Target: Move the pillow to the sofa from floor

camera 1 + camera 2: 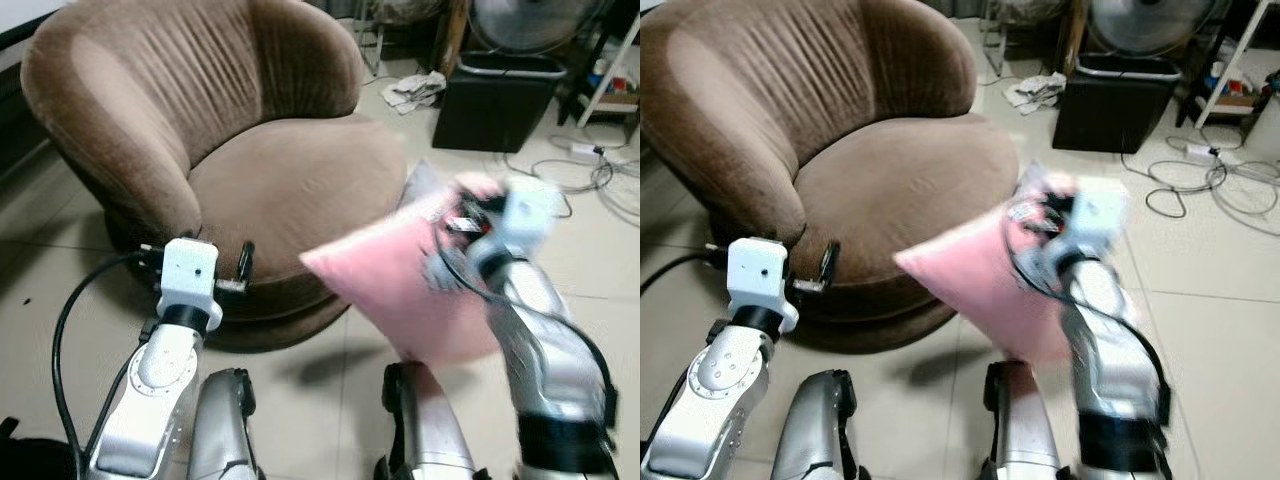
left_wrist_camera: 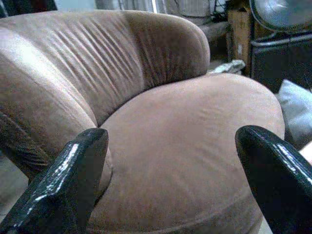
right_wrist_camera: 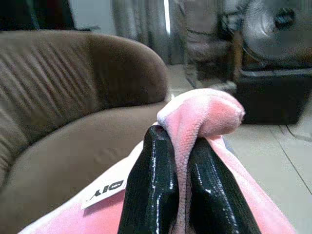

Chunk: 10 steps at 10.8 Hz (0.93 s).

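Hanging in the air beside the brown tub sofa (image 1: 250,150), the pink pillow (image 1: 400,280) blurs in the head views with the right gripper (image 3: 183,165), whose wrist view shows fingers clamped on a pillow corner above a white label (image 3: 105,191), while the left gripper (image 2: 170,180) gapes wide before the seat.

**My arms and fingers**

My left arm (image 1: 160,370), lower left of the frame, is silver with rounded joints. It ends in a white boxy wrist block (image 1: 188,270), and a black cable (image 1: 75,310) loops from it. My right arm (image 1: 540,330), lower right, is silver too, blurred, with dark wires by the wrist. My fingers (image 2: 68,180) are long, glossy and black.
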Available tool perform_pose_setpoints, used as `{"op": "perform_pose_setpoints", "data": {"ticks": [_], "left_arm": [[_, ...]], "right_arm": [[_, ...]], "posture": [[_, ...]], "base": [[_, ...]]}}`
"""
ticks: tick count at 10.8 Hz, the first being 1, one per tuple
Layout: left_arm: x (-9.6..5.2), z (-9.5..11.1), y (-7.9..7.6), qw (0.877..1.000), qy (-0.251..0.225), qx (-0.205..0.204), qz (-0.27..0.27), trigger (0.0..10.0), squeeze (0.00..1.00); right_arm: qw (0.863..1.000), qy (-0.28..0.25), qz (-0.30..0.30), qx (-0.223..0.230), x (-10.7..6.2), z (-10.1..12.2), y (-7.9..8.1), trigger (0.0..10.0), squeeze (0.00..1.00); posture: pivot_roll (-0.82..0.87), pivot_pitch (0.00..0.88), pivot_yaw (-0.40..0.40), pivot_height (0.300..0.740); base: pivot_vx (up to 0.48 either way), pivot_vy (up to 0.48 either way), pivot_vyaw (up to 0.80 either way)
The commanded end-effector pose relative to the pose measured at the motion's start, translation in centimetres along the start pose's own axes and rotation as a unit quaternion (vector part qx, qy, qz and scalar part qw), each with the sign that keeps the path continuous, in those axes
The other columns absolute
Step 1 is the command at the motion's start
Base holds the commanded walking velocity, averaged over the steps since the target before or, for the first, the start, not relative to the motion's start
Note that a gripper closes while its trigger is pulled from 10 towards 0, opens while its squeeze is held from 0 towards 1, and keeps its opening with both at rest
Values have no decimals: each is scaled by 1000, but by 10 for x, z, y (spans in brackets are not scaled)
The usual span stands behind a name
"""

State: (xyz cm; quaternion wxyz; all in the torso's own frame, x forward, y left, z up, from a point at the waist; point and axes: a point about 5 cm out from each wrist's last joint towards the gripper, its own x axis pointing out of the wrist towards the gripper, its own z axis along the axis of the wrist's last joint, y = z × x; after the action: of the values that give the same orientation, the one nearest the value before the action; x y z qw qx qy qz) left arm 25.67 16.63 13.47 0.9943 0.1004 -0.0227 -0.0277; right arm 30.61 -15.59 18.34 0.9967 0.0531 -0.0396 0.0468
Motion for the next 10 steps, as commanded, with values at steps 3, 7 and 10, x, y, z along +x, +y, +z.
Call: {"op": "perform_pose_setpoints", "data": {"ticks": [3,7,10], "left_arm": [[-4,13,6,999,-23,1,23,10000,0],[-4,18,3,999,-30,0,10,10000,0],[-1,15,0,1000,-19,-8,2,10000,0]], "right_arm": [[999,-27,30,7,6,19,13,10000,0],[999,-13,30,18,7,13,16,10000,0],[1000,-8,0,14,5,11,5,10000,0]], "posture": [[63,0,-51,595],[72,0,-52,640],[46,0,-20,675]], "base": [[0,0,0],[0,0,0],[0,0,0]]}}
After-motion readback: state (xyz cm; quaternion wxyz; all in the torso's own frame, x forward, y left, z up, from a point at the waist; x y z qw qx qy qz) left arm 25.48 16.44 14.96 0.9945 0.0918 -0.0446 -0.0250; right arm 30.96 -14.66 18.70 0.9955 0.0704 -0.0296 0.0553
